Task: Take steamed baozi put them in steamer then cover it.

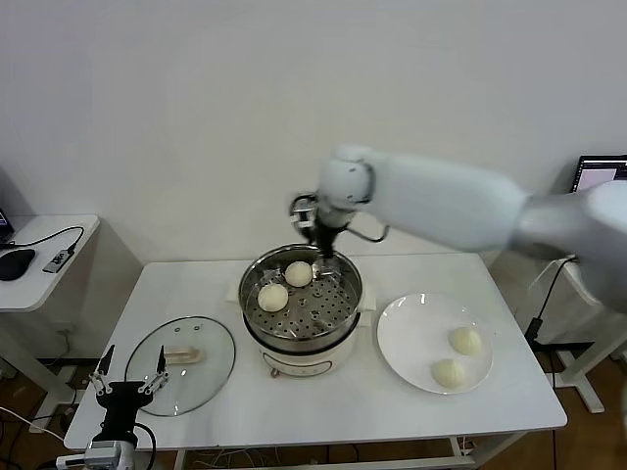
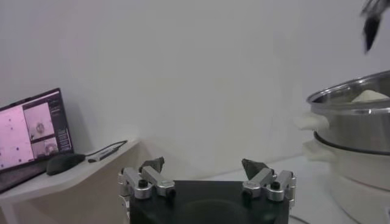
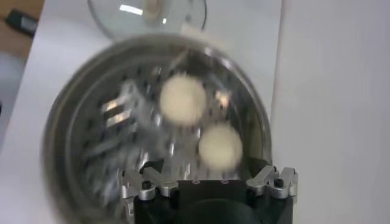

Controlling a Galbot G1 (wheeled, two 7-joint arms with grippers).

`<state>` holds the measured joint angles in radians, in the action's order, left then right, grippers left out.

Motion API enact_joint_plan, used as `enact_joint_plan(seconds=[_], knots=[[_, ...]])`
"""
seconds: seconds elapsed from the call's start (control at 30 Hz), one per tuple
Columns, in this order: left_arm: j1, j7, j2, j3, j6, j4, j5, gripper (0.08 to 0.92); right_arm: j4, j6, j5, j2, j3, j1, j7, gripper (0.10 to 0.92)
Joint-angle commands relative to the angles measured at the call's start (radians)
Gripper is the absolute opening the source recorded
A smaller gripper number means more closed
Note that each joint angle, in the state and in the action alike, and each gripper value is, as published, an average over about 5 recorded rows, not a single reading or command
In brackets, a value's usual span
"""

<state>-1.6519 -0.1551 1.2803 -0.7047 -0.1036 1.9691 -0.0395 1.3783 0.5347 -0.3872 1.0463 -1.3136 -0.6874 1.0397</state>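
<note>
Left gripper (image 1: 128, 379) idles fingers spread by the cover (image 1: 180, 364); right gripper (image 1: 324, 250) fingers released, empty, over the steamer (image 1: 303, 338).

A white desk (image 1: 196, 411) stands against a plain white wall (image 1: 196, 108), bearing a round white plate (image 1: 407, 343). On a side table (image 1: 39, 284) at the left lie a black mouse (image 1: 15, 262) and a cable (image 1: 44, 238); a laptop (image 2: 33, 131) glows there.
</note>
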Motion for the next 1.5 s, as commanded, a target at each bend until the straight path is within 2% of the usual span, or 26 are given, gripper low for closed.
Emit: enact_joint_plan(seconds=[0.03,0.27,0.57,0.97,1.5], knots=[[0.002,0.000,-0.004,0.010,-0.001,-0.012,0.005,0.823,0.258,-0.066,0.113,-0.414,-0.080,-0.063,0.071,0.823],[0.004,0.000,-0.001,0.010,0.003,-0.008,0.011,0.823,0.271,-0.120,0.264,-0.564,-0.046,0.106,0.055,0.823],[-0.004,0.001,0.010,0.004,0.004,-0.007,0.016,0.823,0.212,-0.178,0.396,-0.597,0.136,0.426,0.052,0.823],[-0.012,0.003,0.024,-0.001,0.002,-0.007,0.021,0.823,0.126,-0.217,0.444,-0.537,0.260,0.627,0.040,0.823],[-0.005,0.003,0.024,0.002,0.002,-0.016,0.024,0.823,0.064,-0.217,0.418,-0.465,0.322,0.707,0.007,0.819]])
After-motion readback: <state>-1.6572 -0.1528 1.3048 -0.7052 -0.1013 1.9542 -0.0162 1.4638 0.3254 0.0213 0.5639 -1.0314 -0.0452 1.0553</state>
